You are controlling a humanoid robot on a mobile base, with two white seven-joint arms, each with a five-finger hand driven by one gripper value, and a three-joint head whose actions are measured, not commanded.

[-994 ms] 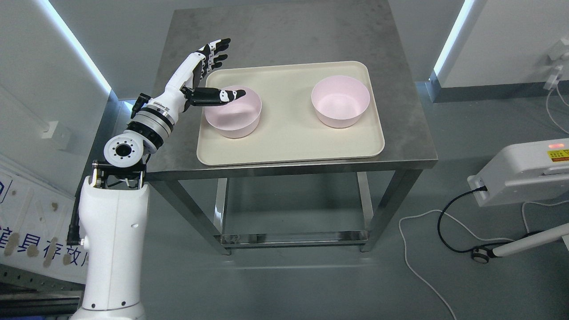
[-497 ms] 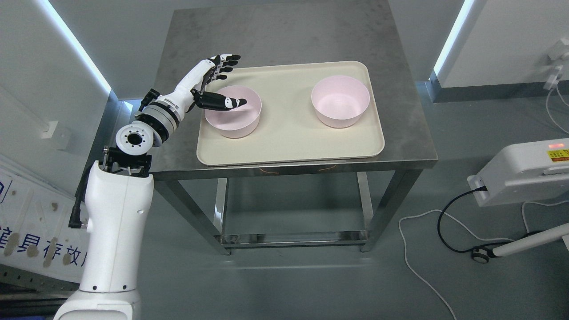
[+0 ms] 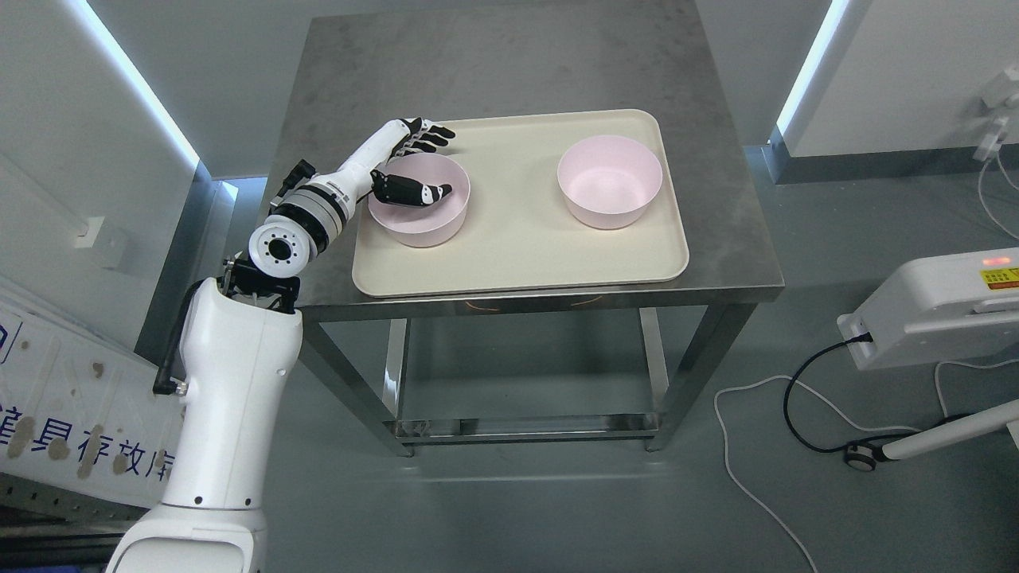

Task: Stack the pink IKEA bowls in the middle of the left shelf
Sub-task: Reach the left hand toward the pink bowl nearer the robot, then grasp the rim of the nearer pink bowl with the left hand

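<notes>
Two pink bowls stand on a cream tray (image 3: 517, 255) on a steel table. The left bowl (image 3: 422, 219) is at the tray's left side, the right bowl (image 3: 609, 191) at its right. My left hand (image 3: 426, 163) straddles the far left rim of the left bowl. Its thumb (image 3: 414, 191) reaches inside the bowl and its fingers (image 3: 430, 137) lie just beyond the rim outside. The fingers are spread and do not clamp the rim. My right arm does not show.
The steel table (image 3: 509, 64) has bare top behind the tray. A white device (image 3: 939, 306) with cables on the floor stands at the right. White wall panels flank the table on both sides.
My left arm has lowered and moved right toward the left bowl. The thumb has dipped into the bowl and the fingers have come down to its far rim. Both bowls stay in place.
</notes>
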